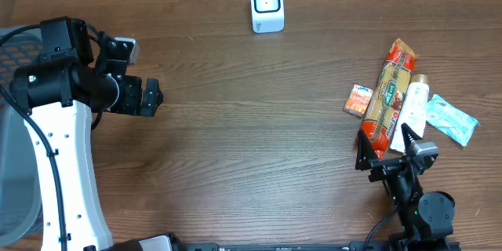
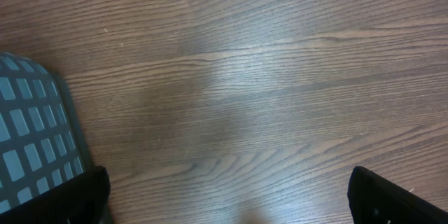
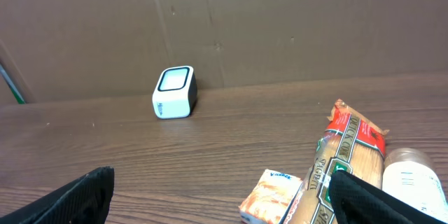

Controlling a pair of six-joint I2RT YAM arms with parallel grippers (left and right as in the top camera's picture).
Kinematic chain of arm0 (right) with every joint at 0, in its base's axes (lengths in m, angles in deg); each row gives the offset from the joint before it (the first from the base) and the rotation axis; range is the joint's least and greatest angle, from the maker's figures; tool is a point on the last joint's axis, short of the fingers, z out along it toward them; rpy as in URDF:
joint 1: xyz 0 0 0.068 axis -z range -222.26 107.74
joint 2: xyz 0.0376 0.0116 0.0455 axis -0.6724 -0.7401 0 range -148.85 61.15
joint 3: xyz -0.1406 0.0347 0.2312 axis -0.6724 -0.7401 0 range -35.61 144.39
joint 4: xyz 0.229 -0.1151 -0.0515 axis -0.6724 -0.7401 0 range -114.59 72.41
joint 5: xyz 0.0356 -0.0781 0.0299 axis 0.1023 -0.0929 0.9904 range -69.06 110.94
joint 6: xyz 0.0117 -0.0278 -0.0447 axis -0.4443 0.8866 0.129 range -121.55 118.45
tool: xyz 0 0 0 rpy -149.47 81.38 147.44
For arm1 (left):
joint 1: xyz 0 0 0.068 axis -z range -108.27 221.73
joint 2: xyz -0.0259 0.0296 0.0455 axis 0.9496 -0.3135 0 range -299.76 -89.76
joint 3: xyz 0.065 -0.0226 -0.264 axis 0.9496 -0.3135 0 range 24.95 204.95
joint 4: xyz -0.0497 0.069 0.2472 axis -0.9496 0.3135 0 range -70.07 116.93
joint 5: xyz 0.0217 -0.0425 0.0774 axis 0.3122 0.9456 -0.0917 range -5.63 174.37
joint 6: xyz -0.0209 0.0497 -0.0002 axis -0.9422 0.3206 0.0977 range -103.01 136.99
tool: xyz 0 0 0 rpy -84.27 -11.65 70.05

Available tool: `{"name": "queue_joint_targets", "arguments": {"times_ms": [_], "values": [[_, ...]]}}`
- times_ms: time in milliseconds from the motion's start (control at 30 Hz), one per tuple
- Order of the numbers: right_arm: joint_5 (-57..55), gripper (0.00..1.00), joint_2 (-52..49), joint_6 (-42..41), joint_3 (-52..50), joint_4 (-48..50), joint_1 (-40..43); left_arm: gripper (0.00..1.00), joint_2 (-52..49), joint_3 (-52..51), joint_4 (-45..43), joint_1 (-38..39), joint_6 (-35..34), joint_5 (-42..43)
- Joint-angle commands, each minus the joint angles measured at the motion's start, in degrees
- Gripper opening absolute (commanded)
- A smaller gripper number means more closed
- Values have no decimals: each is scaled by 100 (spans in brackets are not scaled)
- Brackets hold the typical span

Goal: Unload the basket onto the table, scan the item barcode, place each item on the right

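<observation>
A white barcode scanner [image 1: 267,5] stands at the table's far edge, and the right wrist view shows the scanner [image 3: 173,92] against the cardboard wall. The items lie at the right: a long spaghetti pack [image 1: 388,98] [image 3: 346,161], a small orange box [image 1: 359,100] [image 3: 269,197], a white bottle [image 1: 413,114] [image 3: 416,182] and a teal packet [image 1: 451,118]. My right gripper [image 1: 386,147] [image 3: 227,203] hovers open just short of the items, holding nothing. Far to the left, my left gripper [image 1: 153,98] [image 2: 231,203] is open over bare wood.
A grey gridded object [image 2: 28,133] sits beside the left arm at the table's left edge [image 1: 12,125]. A cardboard wall [image 3: 280,28] runs along the table's far side behind the scanner.
</observation>
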Motion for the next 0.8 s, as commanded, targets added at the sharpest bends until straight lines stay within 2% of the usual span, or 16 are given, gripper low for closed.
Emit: {"name": "queue_joint_targets", "arguments": {"times_ms": [0,500,600,767], "values": [[11,100,63,-24,-61,26,20,100,46,44,-7,7,2,68],[11,100,63,-26,-61,26,20,100,236,39,-79,13,72,46],[11,100,63,-26,-61,26,20,100,573,-118,-922,13,131,59],[11,100,63,-24,-61,26,20,100,1633,-1322,-3200,13,131,105]]}}
